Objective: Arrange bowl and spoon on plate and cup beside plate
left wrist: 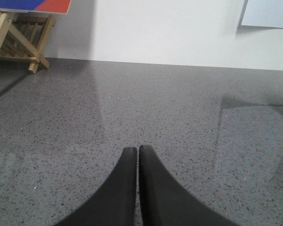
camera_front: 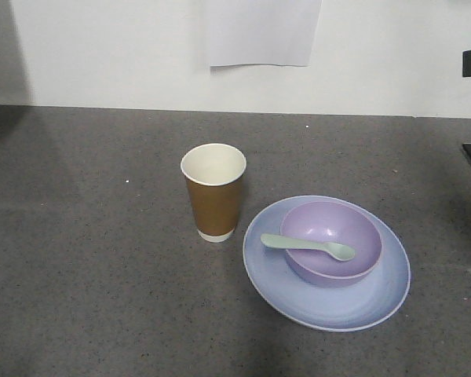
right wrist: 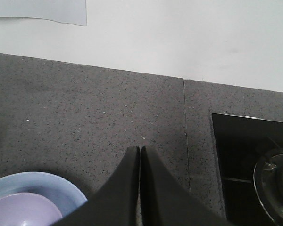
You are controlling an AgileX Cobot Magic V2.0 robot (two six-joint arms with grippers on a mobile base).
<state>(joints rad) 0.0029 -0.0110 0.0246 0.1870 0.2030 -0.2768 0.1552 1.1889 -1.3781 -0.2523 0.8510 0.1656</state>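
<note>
smooth lavender bowl (camera_front: 330, 240) sits in the shallow round plate (camera_front: 326, 305); mint spoon (camera_front: 307, 247) lies across it, scoop pointing right. paper cup (camera_front: 213, 191) stands upright beside. my left gripper (left wrist: 137, 149) and right gripper (right wrist: 140, 149) are both pressed together, empty.

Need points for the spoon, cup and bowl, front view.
spoon (camera_front: 308, 245), front view, middle of the handle.
cup (camera_front: 214, 206), front view, brown side wall.
bowl (camera_front: 334, 267), front view, outer wall below the rim.

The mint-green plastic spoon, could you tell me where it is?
In the front view, the mint-green plastic spoon lies across the lavender bowl, on the plate.
</note>
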